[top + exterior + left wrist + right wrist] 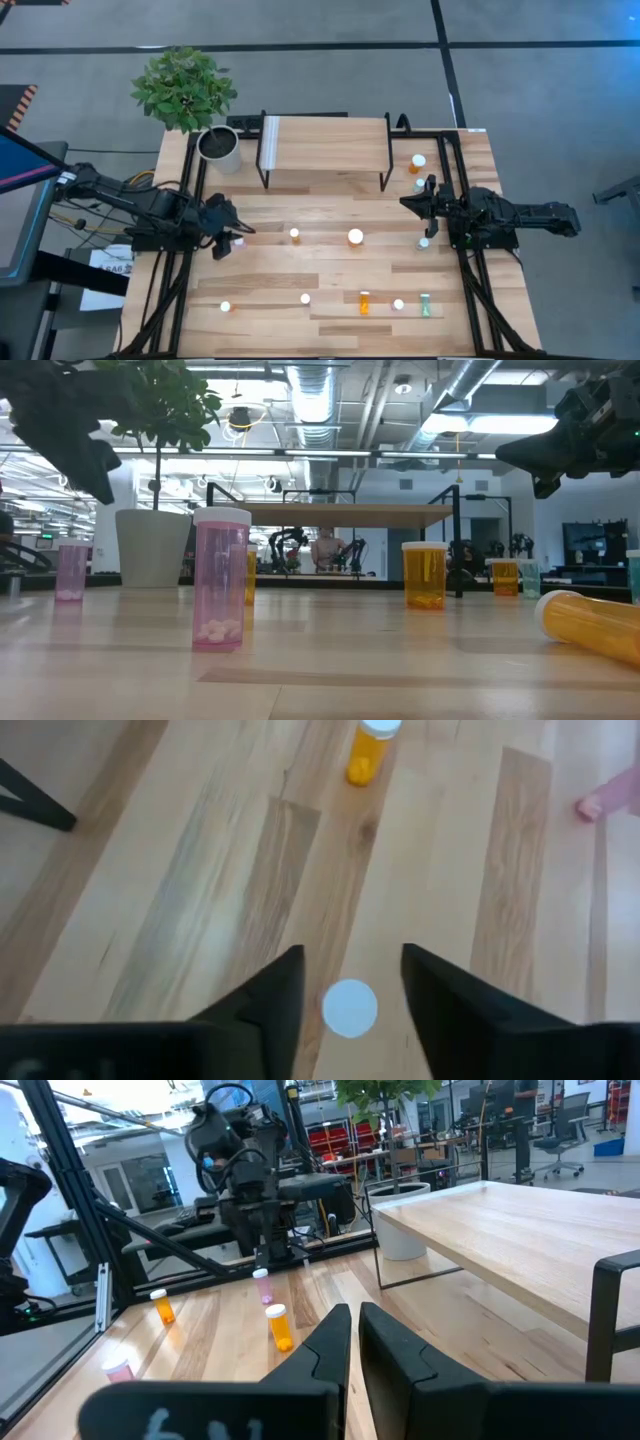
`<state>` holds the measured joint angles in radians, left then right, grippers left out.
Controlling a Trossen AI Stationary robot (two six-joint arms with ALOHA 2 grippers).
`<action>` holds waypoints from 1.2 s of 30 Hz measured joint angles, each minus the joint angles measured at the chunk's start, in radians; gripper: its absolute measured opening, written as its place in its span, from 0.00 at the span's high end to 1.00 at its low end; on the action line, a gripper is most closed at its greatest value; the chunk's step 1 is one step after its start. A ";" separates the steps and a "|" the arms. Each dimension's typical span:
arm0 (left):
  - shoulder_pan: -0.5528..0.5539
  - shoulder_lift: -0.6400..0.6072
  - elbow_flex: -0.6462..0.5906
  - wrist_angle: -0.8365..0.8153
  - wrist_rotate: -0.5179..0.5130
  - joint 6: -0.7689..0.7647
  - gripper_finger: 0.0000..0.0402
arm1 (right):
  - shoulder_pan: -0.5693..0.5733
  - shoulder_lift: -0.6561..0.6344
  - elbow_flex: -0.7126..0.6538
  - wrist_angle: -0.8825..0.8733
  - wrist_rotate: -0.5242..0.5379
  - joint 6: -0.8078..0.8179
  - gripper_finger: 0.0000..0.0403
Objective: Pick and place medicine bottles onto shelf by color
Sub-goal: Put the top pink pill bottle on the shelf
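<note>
The shelf (325, 140) stands behind the scattered medicine bottles (355, 237), plant pot (220, 148) at its left.

Under the left end effector (352, 982) only a white cap (350, 1008) shows between the fingers; the bottle's body is hidden, so its colour cannot be told from the wrist view. Ahead of that end effector an orange bottle (368, 750) is cut by the edge. In the low view a lying orange bottle (590, 625) runs out of frame, and the far person (325, 550) beyond the tabletop is too small to make out
</note>
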<state>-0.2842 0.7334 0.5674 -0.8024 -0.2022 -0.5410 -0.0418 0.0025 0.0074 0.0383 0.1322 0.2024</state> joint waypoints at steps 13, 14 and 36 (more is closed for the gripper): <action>-0.066 0.000 0.000 -0.002 -0.067 -0.091 0.45 | 0.000 0.000 0.000 0.000 0.000 0.000 0.87; -0.071 0.000 0.000 -0.002 -0.070 -0.091 0.45 | 0.000 0.000 0.000 0.000 0.000 0.000 0.87; -0.133 0.000 -0.177 0.122 -0.002 -0.154 0.45 | 0.000 0.000 0.000 0.000 0.000 0.000 0.87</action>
<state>-0.4168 0.7334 0.3902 -0.6806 -0.2041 -0.6954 -0.0418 0.0025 0.0075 0.0383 0.1322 0.2027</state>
